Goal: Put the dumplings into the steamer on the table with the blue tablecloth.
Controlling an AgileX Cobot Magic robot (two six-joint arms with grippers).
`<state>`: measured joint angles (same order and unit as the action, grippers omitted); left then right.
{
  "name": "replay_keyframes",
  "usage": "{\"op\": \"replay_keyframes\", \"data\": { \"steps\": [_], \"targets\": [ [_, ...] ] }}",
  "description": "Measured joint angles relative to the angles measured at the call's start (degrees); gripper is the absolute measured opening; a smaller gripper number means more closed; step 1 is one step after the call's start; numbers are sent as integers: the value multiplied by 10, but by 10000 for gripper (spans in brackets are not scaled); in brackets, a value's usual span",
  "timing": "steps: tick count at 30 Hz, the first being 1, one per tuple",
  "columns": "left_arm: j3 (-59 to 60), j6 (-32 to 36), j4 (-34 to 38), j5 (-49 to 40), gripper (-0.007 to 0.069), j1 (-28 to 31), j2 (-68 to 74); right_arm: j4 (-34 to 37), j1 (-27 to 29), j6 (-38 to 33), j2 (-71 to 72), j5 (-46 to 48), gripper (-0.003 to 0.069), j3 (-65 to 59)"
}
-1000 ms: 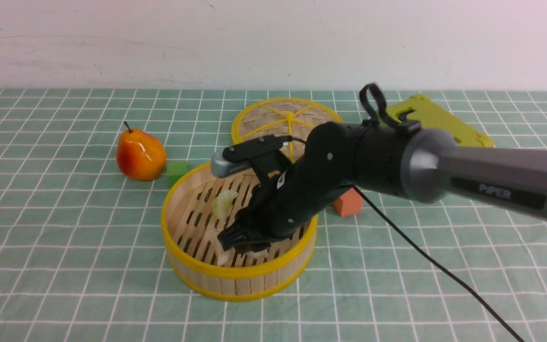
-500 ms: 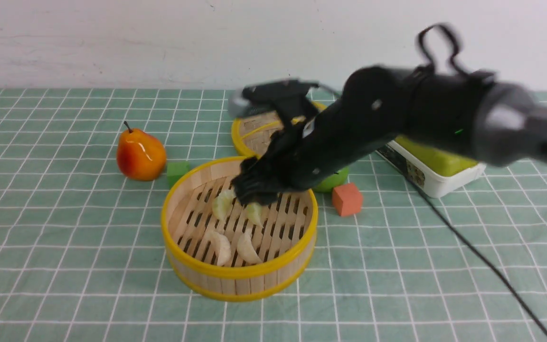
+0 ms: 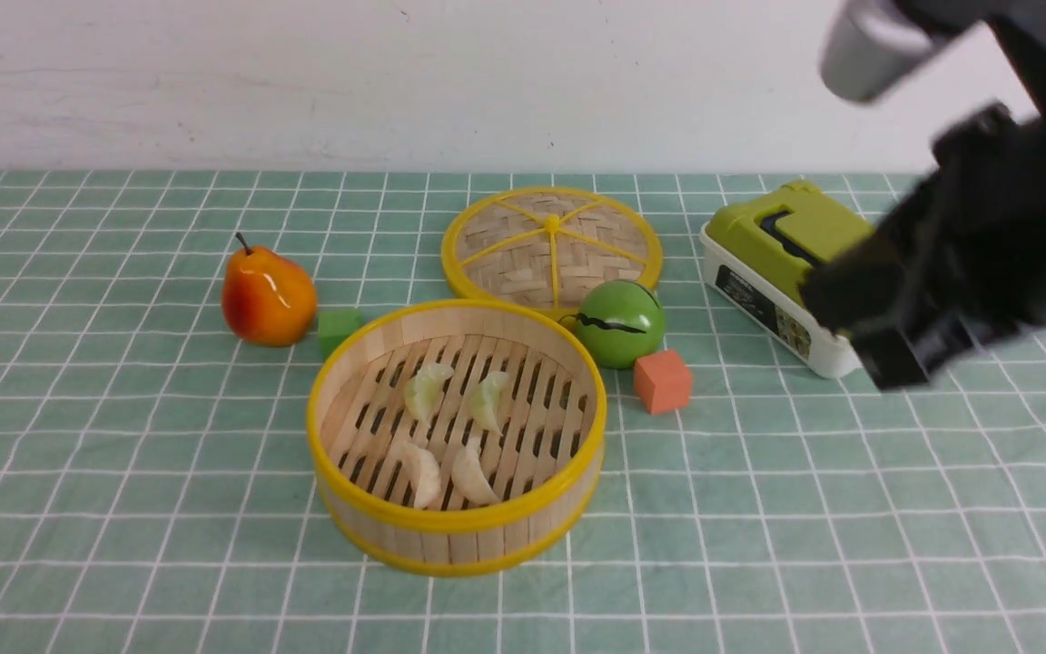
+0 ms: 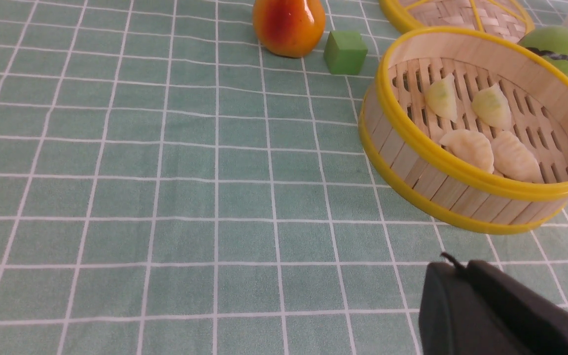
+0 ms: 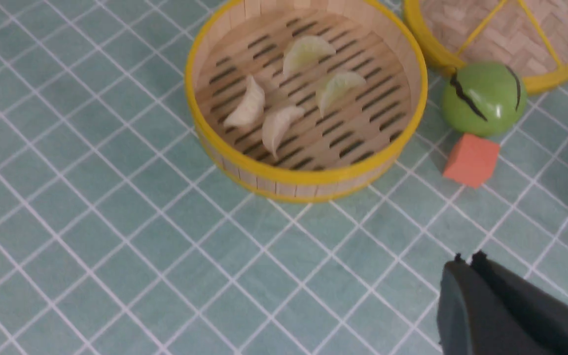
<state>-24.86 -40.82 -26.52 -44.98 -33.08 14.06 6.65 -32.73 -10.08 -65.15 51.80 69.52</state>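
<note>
The steamer (image 3: 456,531), a round bamboo basket with yellow rims, stands on the teal checked tablecloth (image 3: 123,472). Inside lie the dumplings: two pale yellow-green ones (image 3: 426,391) (image 3: 489,400) at the back, two creamy white ones (image 3: 420,472) (image 3: 471,474) at the front. They also show in the left wrist view (image 4: 461,145) and the right wrist view (image 5: 276,128). My right gripper (image 3: 877,350) is raised at the right, away from the steamer, shut and empty (image 5: 466,259). My left gripper (image 4: 454,264) is shut and empty over bare cloth beside the steamer (image 4: 461,167).
A woven yellow-rimmed lid (image 3: 552,241) lies behind the steamer. A green ball (image 3: 620,322) and an orange cube (image 3: 664,381) sit to its right, a green-lidded white box (image 3: 782,272) farther right. A pear (image 3: 269,295) and a green cube (image 3: 339,329) sit to its left.
My right arm has lifted out of the steamer and swung up and to the right. All the dumplings in the steamer now show.
</note>
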Motion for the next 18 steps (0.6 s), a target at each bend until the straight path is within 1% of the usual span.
{"op": "replay_keyframes", "data": {
  "steps": [3,4,5,7,10,11,12,15,17,18],
  "targets": [
    [0,0,0,0,24,0,0,-25,0,14,72,-57,-8,-102],
    [0,0,0,0,24,0,0,-26,0,16,83,-69,-8,-118],
    [0,0,0,0,24,0,0,-29,0,19,121,-125,-7,-184],
    [0,0,0,0,28,0,0,-26,0,21,159,-201,-6,-268],
    [0,0,0,-1,29,0,0,-18,0,21,193,-282,-3,-362],
    [0,0,0,-1,29,0,0,-17,0,21,198,-291,-3,-375],
    [0,0,0,-1,29,0,0,-15,0,21,215,-320,-3,-424],
    [0,0,0,-2,34,0,0,-12,0,25,244,-332,-2,-473],
    [0,0,0,-2,36,0,0,-23,2,29,265,-330,-2,-484],
    [0,0,0,-2,36,0,0,-40,5,30,286,-328,-2,-489]
  ]
}}
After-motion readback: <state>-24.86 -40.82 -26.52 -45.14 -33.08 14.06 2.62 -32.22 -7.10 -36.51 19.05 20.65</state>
